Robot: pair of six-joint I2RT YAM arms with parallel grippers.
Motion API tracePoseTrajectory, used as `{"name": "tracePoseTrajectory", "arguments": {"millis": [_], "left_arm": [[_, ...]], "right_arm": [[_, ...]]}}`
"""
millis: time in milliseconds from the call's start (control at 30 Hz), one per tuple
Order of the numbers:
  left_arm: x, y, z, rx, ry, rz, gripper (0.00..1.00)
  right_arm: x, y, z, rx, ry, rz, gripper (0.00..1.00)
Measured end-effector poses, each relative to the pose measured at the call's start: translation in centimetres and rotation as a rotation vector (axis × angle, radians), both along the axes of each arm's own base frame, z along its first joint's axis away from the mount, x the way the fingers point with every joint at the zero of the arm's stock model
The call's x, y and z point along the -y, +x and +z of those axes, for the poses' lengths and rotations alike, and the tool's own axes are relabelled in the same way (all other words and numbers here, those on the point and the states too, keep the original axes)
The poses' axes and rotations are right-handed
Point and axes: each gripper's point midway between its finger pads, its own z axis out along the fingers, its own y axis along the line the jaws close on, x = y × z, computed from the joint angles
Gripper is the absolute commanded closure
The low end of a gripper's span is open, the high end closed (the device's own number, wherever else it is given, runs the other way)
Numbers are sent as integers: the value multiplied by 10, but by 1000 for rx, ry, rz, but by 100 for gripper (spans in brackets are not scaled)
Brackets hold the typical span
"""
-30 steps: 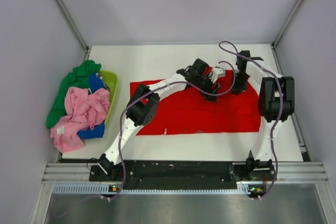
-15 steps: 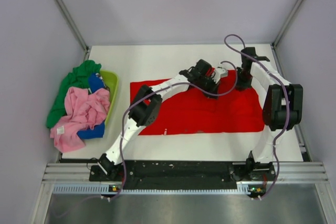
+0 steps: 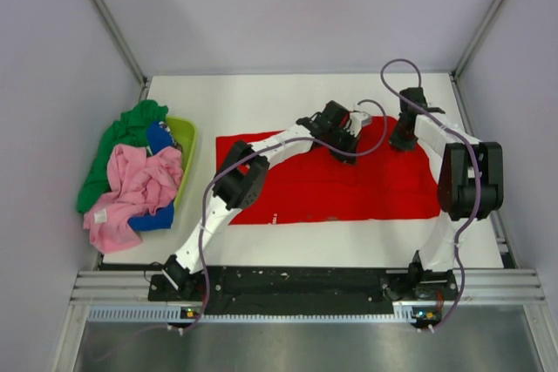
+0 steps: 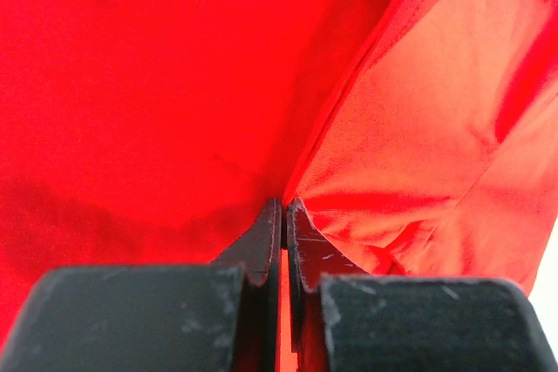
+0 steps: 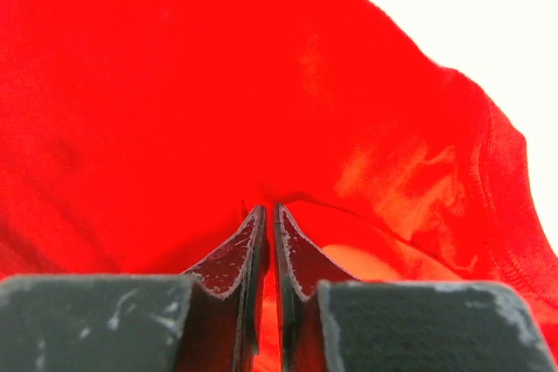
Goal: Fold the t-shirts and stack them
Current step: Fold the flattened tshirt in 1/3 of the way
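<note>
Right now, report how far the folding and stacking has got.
Done: red t-shirt spread out. In hand: left hand and right hand each shut on its far edge. Left: every fold, plus the pink t-shirt, green t-shirt and blue t-shirt heaped on the basket.

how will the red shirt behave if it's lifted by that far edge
Probably floppy: the red shirt creases where the left gripper and right gripper pinch it. Likely to sag between the two grips, since it lies flat and wide. Thin cloth, so probably light.
</note>
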Motion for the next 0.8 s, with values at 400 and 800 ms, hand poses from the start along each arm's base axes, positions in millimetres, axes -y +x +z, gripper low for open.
{"name": "tracePoseTrajectory", "arguments": {"millis": [400,800], "left_arm": [[-1,3,0,-4,13,38,100],[-10,0,0,-43,52,80,100]], "right_arm": [[17,18,15,96,-64,-60,87],[-19,-20,18,129,121,28,100]]}}
